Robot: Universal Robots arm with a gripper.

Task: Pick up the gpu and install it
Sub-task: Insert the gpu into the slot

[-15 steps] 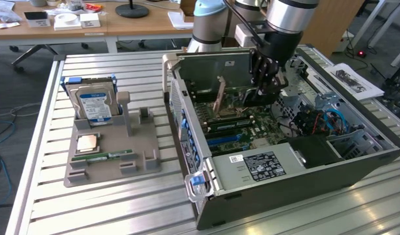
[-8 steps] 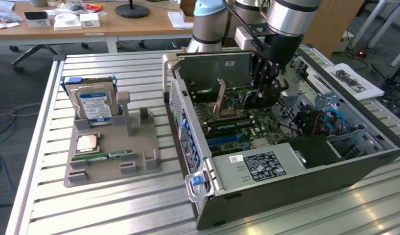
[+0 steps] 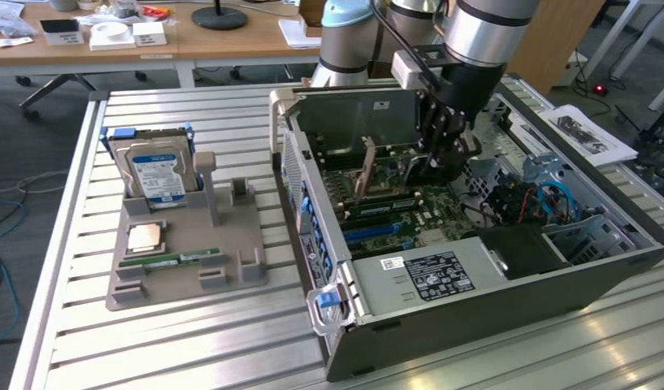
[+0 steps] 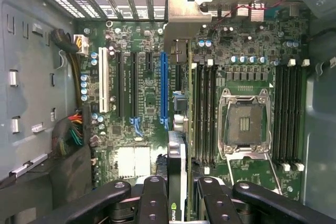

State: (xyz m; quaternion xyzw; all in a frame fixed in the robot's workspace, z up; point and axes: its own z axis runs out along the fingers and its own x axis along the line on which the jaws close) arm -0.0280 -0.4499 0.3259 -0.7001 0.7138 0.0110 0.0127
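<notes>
**Graphics card held over the board inside the open tower**

The arm reaches into the open computer case [image 3: 505,301], which lies on its side on a slatted metal table [image 3: 201,349]. Its gripper [image 3: 440,158] is down among the components. Seen from the wrist, the black fingers [image 4: 155,200] are closed on the gpu [image 4: 177,150], which is seen edge-on. The card's pale metal bracket [image 4: 184,14] is at the case's rear slot openings. The card hangs over the green motherboard [image 4: 147,98], just beside the long blue expansion slot [image 4: 164,87], between it and the memory slots [image 4: 205,114]. Whether its edge is seated in a connector cannot be told.

The case also holds an open processor socket [image 4: 244,124], bundled cables [image 4: 71,135] along one wall and a labelled power supply [image 3: 440,272] at the near end.

The exterior view takes in what lies outside the case. A grey parts tray [image 3: 180,284] sits toward the exterior view's left. In it a hard drive [image 3: 158,171] with a blue label stands upright, a processor chip [image 3: 147,236] lies flat, and a narrow RAM stick [image 3: 180,260] lies nearer the front.
</notes>
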